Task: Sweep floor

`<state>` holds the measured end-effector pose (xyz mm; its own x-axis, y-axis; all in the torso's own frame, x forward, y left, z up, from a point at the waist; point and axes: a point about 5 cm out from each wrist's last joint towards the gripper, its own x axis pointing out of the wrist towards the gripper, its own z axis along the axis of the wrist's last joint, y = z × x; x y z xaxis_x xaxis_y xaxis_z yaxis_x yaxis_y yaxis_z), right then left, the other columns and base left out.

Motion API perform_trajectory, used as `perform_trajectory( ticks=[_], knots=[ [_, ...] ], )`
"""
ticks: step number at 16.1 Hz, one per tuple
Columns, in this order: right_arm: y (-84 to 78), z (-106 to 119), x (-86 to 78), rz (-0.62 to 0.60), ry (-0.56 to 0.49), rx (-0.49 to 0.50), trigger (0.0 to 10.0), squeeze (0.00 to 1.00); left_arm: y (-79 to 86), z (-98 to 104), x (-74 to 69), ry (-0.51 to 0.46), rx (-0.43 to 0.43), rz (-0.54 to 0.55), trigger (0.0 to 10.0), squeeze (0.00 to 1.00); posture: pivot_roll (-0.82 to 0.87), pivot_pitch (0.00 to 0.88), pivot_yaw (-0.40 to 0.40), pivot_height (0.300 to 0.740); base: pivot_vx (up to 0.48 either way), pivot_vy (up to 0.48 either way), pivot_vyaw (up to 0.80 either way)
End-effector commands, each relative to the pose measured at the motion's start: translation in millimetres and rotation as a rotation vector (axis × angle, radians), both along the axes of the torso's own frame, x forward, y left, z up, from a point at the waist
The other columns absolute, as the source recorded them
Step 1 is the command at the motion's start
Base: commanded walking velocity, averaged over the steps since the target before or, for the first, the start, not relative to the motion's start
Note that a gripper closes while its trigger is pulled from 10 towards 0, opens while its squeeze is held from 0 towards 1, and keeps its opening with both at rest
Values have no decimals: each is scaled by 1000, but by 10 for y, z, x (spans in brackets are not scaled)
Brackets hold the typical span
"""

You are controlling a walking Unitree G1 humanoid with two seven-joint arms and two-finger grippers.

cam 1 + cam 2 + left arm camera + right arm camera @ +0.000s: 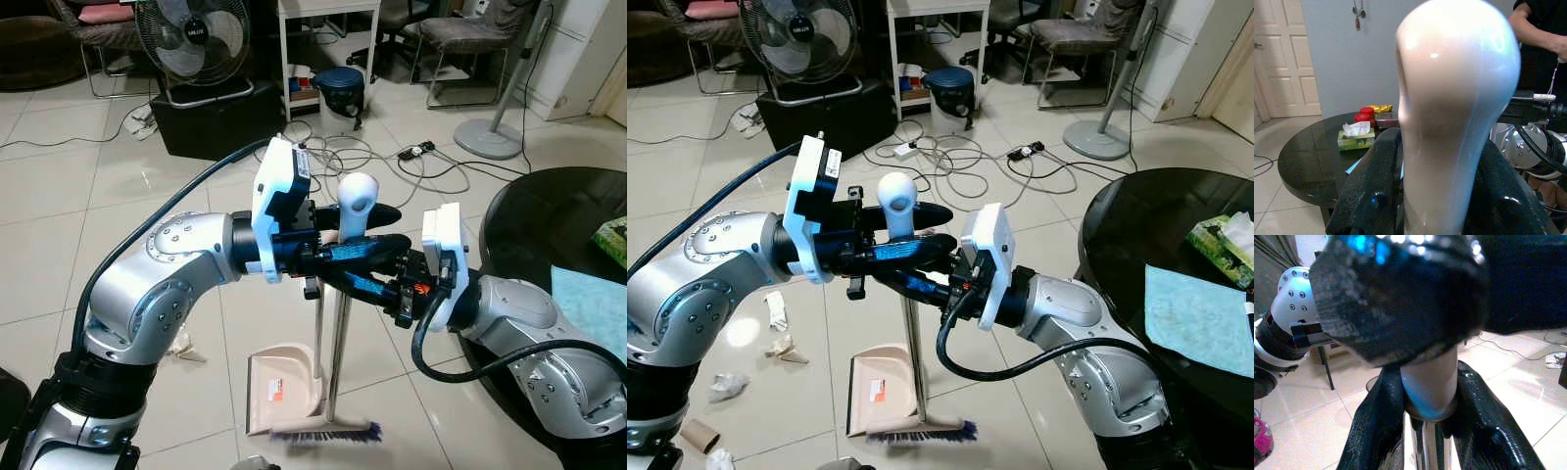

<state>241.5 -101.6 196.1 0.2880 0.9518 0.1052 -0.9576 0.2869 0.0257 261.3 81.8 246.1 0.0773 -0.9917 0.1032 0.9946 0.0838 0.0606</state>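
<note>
My left gripper [921,227] is clamped on the broom [909,323] just under its white knob; my right gripper [911,279] grips the shaft right below it. The bristles rest on the tiles beside a beige dustpan [878,394]. Paper scraps [776,328] lie to the left.

Head stereo pair looks down, sharing broom handle [358,201]; wrist views close on it.
</note>
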Motion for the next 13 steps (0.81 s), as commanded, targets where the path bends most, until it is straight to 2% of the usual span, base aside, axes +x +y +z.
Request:
perform_trajectory(
  ticks=[1,2,3,4,5,6,13],
  knots=[
    [10,63,-9,9,-35,5,0,0,-9,2,6,-10,12,-7,10000,0,-112,37,50,740,0,0,0],
    [10,63,-8,9,-35,5,0,0,-9,2,5,-11,12,-8,9804,0,-112,37,50,740,0,0,0],
    [11,64,-7,9,-36,5,0,0,-9,0,5,-10,12,-8,8118,0,-112,37,50,740,0,0,0],
    [12,65,-7,9,-36,5,0,0,-8,0,5,-10,12,-8,5725,0,-112,37,50,740,0,0,0],
    [12,66,-4,9,-36,6,0,0,-7,2,7,-10,10,-9,4000,0,-112,35,50,740,0,0,0],
    [12,67,-1,9,-37,6,0,0,-4,7,10,-7,4,-11,0,0,-112,35,50,740,0,0,0],
    [-6,73,6,4,-40,3,0,0,5,38,24,5,-28,-13,0,0,-114,33,48,740,0,0,0]
  ],
)
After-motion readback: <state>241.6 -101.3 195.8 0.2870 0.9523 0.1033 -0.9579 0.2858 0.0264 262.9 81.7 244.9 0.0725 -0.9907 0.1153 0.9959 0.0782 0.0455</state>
